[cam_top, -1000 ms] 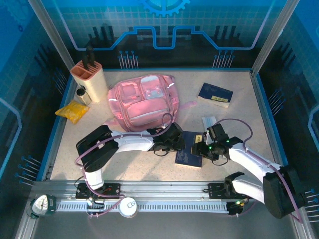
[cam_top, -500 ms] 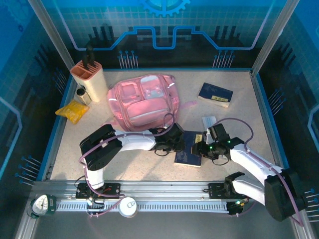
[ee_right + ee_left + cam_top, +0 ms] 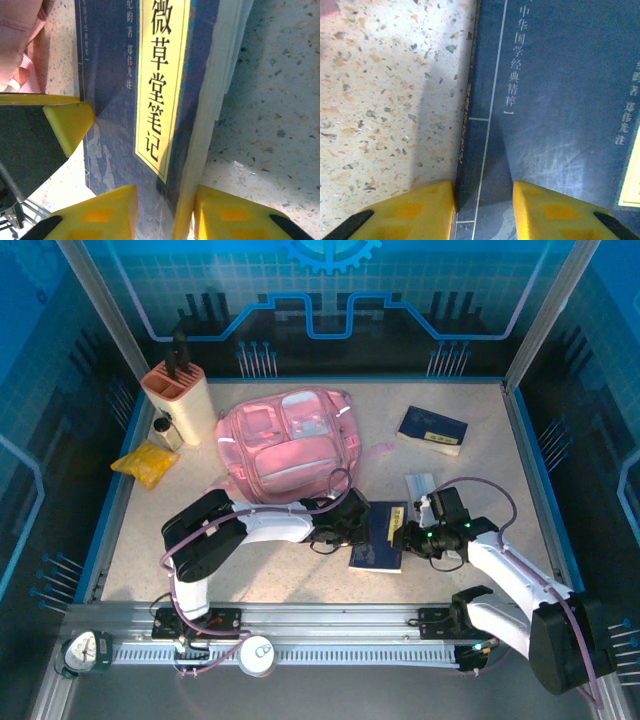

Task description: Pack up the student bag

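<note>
1. Since one second ago, the right gripper (image 3: 406,537) has stayed at the right edge of the blue book (image 3: 380,552), and its yellow fingers (image 3: 100,212) have narrowed. The book now lies a little nearer the student bag (image 3: 288,445), which has not shifted.
2. Right fingers: we see them closing on the book's fore edge, one over the cover beside the yellow title label (image 3: 160,90), the other against the white page block.
3. Left gripper (image 3: 352,528): its yellow fingers (image 3: 415,212) stand narrowly apart astride the book's spine, one over the table (image 3: 380,100), the other over the cover. We cannot tell whether they pinch it.
4. Both grippers: we find them facing each other across the book, near the middle of the table's front half.
5. Student bag: pink, lying flat just beyond the left gripper, toward the centre rear.
6. Farther out: we note a second blue book (image 3: 432,430) at the right rear, well apart, and a yellow packet (image 3: 145,462) beside a tan holder (image 3: 180,400) at the left rear.
</note>
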`<act>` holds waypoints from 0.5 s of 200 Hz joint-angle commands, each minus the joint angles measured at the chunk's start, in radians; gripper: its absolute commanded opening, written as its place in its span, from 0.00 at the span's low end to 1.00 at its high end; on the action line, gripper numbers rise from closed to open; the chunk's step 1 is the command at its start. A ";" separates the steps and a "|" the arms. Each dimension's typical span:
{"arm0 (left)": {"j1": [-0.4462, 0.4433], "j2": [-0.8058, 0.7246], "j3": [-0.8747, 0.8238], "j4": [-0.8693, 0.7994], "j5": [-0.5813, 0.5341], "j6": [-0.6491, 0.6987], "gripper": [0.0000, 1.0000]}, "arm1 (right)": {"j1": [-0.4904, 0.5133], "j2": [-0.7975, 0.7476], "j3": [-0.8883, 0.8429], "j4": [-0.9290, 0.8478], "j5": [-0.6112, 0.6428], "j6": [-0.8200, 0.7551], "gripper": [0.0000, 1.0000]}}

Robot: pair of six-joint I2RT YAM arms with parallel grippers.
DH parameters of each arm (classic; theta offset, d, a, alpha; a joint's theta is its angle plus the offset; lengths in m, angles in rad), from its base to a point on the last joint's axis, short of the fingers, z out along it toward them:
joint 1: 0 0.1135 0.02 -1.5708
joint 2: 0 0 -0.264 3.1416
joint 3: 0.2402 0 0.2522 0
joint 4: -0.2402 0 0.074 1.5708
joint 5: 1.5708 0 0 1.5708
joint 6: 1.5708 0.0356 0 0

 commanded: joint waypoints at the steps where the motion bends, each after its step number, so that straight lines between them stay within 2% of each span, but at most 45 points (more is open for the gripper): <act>1: -0.008 0.011 0.016 -0.024 -0.012 0.025 0.37 | -0.017 -0.019 0.000 0.051 -0.106 -0.002 0.26; 65: -0.003 -0.015 0.047 -0.057 -0.033 0.046 0.42 | -0.046 -0.062 0.001 0.066 -0.105 0.017 0.11; 100: 0.006 -0.124 0.034 -0.077 -0.071 0.062 0.54 | -0.087 -0.130 0.015 0.065 -0.184 0.047 0.05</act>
